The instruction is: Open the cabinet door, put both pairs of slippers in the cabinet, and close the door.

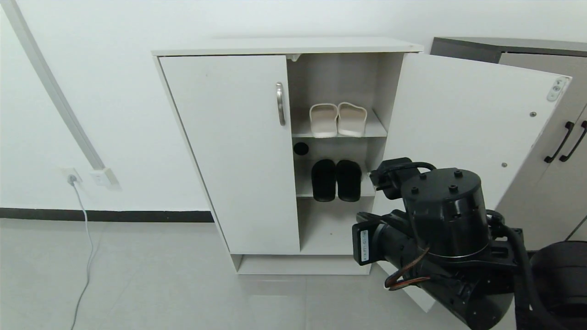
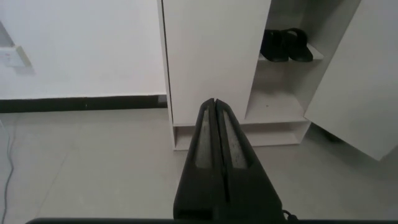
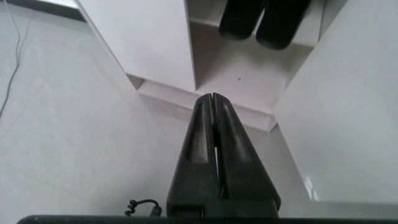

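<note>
Centre of frame: white cabinet (image 1: 284, 46) with right door (image 1: 458, 119) swung open, left door (image 1: 229, 151) shut. Inside, white slippers (image 1: 338, 120) on upper shelf (image 1: 378, 131), black slippers (image 1: 336, 180) on middle shelf (image 1: 302, 189), each pair side by side. Left gripper (image 2: 213, 102) pinched closed, empty, over floor (image 2: 93, 162) facing cabinet. Right gripper (image 3: 212, 98) likewise closed, empty, near open compartment's base.

The head camera looks forward and down on the cabinet (image 1: 284, 46) from a little way back. The left wrist camera sits lower, facing it across the floor (image 2: 93, 162). The right wrist camera hangs nearer, tilted down at the cabinet's foot. All three catch the black slippers (image 1: 336, 180).
</note>
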Robot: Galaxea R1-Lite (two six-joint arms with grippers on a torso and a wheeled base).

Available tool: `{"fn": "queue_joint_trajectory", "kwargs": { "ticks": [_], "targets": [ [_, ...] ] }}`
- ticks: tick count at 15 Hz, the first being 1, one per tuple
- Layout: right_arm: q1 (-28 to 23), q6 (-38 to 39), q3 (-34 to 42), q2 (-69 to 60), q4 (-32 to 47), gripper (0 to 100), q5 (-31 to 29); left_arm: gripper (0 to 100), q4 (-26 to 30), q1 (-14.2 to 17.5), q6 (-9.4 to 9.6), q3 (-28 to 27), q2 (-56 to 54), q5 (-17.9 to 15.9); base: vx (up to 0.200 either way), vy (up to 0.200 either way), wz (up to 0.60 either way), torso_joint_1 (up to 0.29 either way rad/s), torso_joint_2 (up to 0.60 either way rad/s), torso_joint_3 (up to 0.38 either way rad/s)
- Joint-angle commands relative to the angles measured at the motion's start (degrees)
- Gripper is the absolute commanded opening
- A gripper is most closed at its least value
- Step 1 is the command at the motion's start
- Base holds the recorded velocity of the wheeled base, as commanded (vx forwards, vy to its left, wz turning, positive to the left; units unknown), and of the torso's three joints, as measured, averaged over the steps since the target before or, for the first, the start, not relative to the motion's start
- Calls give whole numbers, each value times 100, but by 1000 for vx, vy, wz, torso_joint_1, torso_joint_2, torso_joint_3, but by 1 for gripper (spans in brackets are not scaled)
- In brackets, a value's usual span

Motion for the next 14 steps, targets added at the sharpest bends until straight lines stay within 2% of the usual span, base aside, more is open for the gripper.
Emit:
{"fn": "queue_joint_trajectory", "kwargs": {
  "ticks": [1,14],
  "targets": [
    [-39,-5,37,75,-6,0,-7,0,1,4,-4,1,7,1,0,0,0,0,0,0],
    [-144,-85,116,127,3,0,-7,0,1,4,-4,1,7,1,0,0,0,0,0,0]
  ]
}}
